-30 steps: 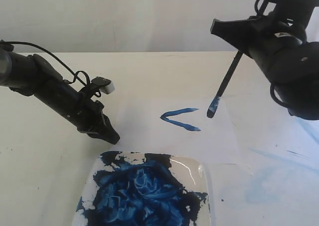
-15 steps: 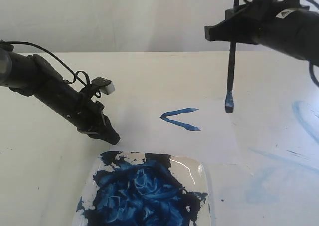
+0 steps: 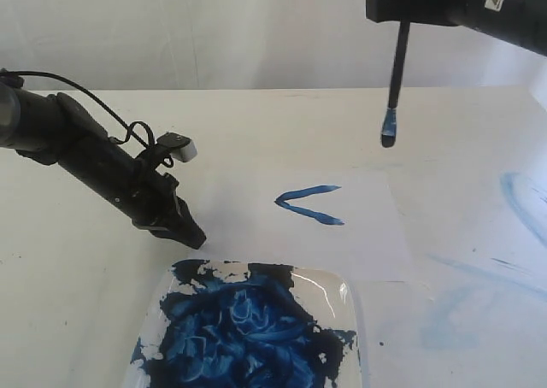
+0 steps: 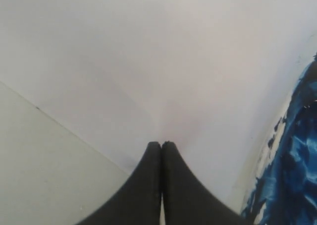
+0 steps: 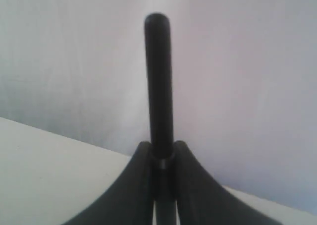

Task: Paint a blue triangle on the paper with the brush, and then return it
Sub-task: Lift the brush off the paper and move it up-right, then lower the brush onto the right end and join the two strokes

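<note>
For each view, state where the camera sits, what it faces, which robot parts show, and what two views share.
Exterior: off the arms, looking down at paper, unfinished blue triangle and paint tray; left gripper and right gripper show.
Left wrist: on left arm, facing tabletop past shut fingertips.
Right wrist: on right arm, facing the wall; jaws clamp the brush.
Shared: paint tray, exterior and left wrist.
</note>
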### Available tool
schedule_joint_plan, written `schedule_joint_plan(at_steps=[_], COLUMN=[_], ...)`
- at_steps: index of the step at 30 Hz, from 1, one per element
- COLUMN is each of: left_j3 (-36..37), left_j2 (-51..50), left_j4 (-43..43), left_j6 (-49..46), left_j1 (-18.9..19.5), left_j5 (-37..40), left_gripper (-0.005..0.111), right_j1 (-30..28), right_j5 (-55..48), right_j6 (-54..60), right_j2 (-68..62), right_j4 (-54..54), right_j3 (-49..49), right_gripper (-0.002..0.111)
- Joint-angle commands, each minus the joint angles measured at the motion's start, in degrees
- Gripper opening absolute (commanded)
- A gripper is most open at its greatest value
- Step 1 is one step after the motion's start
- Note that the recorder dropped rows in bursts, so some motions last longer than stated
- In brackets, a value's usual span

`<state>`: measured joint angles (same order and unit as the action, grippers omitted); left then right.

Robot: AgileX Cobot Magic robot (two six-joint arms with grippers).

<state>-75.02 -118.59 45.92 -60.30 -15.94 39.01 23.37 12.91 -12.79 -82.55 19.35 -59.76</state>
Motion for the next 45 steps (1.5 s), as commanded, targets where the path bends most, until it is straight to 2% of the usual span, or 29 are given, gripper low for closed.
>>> schedule_joint_plan(at_steps=[1, 4, 7, 10, 14, 17, 37, 42, 45], left_j3=[0.38, 0.38, 0.38, 0.38, 0.38, 0.38, 0.38, 0.38, 0.38], left_j2=[0.18, 0.18, 0.18, 0.18, 0.18, 0.18, 0.18, 0.18, 0.18], left_j4=[0.62, 0.62, 0.62, 0.62, 0.62, 0.62, 0.62, 0.62, 0.62], left_j6=[0.17, 0.17, 0.17, 0.17, 0.17, 0.28, 0.28, 0.28, 0.28], left_j1=[-0.28, -0.28, -0.28, -0.28, -0.28, -0.28, -0.28, -0.28, -0.28], left_j5=[1.24, 1.24, 1.24, 1.24, 1.28, 1.27, 1.50, 1.50, 1.50], left_gripper=[0.000, 0.000, 0.000, 0.000, 0.000, 0.000, 0.000, 0.000, 0.000], right_j1=[-4.58, -8.93, -13.57, -18.60, -23.24, -24.47, -21.08, -21.08, -20.96], right_j5=[20.39, 29.73, 42.82, 56.64, 57.05, 57.05, 57.05, 53.34, 48.44], right_j6=[-42.49, -55.09, -57.02, -57.14, -60.96, -62.61, -59.19, -59.45, -62.17], right_j2=[-3.00, -5.92, -8.15, -10.70, -15.15, -17.57, -23.20, -23.20, -23.20], right_j4=[40.97, 54.83, 61.64, 62.96, 66.17, 69.17, 64.83, 63.90, 58.21], right_j3=[-1.47, -4.10, -5.68, -7.43, -10.30, -11.43, -11.55, -11.55, -11.43], right_gripper=[0.000, 0.000, 0.000, 0.000, 0.000, 0.000, 0.000, 0.000, 0.000])
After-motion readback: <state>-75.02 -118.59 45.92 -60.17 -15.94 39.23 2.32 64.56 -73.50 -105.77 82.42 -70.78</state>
